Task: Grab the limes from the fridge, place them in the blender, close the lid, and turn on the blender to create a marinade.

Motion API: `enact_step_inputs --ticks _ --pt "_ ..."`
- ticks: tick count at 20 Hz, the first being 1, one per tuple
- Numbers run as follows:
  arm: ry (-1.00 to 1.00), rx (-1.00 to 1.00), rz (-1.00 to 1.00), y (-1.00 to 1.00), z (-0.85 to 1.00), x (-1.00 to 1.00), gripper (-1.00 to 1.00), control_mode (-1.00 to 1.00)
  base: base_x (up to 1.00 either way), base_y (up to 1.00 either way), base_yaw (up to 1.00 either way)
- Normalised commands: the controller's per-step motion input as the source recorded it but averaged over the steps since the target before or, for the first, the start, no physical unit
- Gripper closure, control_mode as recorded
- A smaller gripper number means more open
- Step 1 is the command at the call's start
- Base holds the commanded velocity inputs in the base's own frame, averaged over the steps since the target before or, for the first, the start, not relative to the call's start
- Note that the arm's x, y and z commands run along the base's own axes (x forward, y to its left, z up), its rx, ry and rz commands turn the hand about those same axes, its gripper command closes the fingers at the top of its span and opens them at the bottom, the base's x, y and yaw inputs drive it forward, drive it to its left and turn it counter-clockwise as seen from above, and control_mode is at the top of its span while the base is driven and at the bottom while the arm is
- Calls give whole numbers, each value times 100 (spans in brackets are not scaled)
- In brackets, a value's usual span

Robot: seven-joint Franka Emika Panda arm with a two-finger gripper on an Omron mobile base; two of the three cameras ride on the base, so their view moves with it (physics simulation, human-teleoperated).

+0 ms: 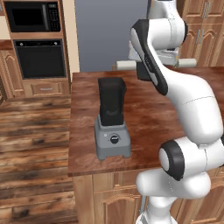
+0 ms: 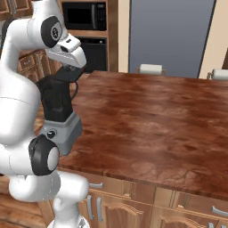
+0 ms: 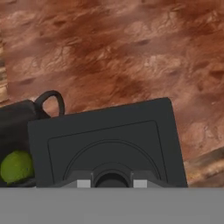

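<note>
Showing the blender (image 1: 112,127) near the left front part of a reddish-brown wooden counter (image 1: 148,118), the left base view presents its light-grey boxy base with one round black dial (image 1: 114,139) and, above it, the tall dark squarish jar (image 1: 111,99). The jar top appears open in this view. The white arm rises from the lower right and bends over the counter beside the jar.

The right base view shows the same blender (image 2: 58,120) at the left edge of the counter (image 2: 151,129), partly hidden by the arm, whose hand end sits just above and beside the jar top.

The hand view looks down along the gripper (image 3: 111,183). Its two small fingertips (image 3: 84,183) stand partly closed on the raised central knob of the lid (image 3: 109,140), a flat, black, squarish cap with a round embossed ring. The lid is held to one side of the jar (image 3: 17,122), whose dark rim and looped side handle (image 3: 50,101) appear at the left. Inside the jar, one bright green lime (image 3: 16,166) lies against the wall, partly covered by the lid's edge. Whether a second lime lies beneath it cannot be told.

Behind the counter stand the plain grey fridge (image 1: 111,33) with its door closed, a black wall oven (image 1: 39,59) and a microwave (image 1: 35,16) above it.
</note>
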Motion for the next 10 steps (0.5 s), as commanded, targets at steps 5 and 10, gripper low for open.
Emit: enact_step_inputs --ticks 5,10 --pt "0 2 5 66 5 0 100 -100 0 0 0" --pt "0 0 11 62 0 -13 100 -100 0 0 0"
